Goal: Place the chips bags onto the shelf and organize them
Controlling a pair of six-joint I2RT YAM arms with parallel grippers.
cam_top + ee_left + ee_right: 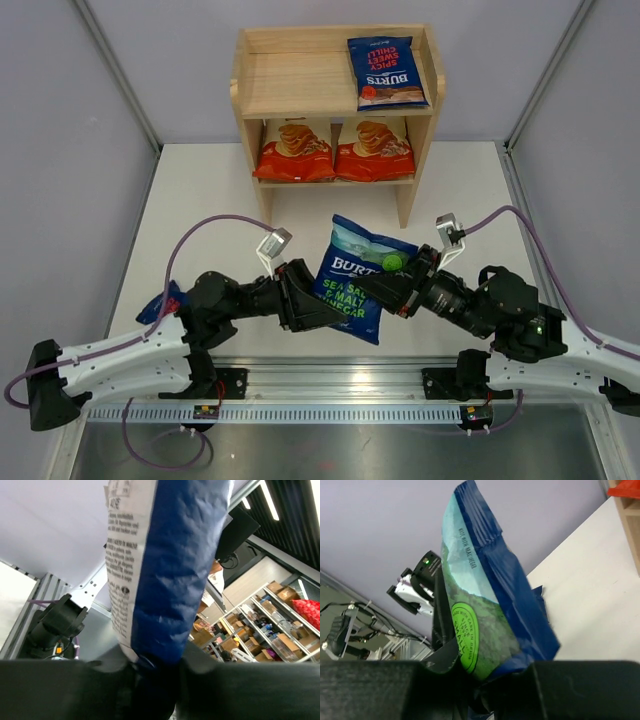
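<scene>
The green-lettered dark blue Burts bag (352, 278) hangs above the table between both grippers. My left gripper (316, 306) is shut on its lower left edge; in the left wrist view (155, 667) the bag (170, 570) rises from between the fingers. My right gripper (378, 286) is shut on its right side; in the right wrist view (495, 675) the bag (485, 605) stands between the fingers. The wooden shelf (240, 80) stands at the back. A red-accented Burts bag (385, 72) lies on its top tier. Two Cassava Chips bags (295, 150) (374, 149) stand on the lower tier.
Another blue and red bag (166, 300) lies on the table at the left, mostly hidden under my left arm. Purple cables (210, 225) arch over both arms. Grey walls enclose the white table (200, 190). The left half of the shelf's top tier (295, 80) is bare wood.
</scene>
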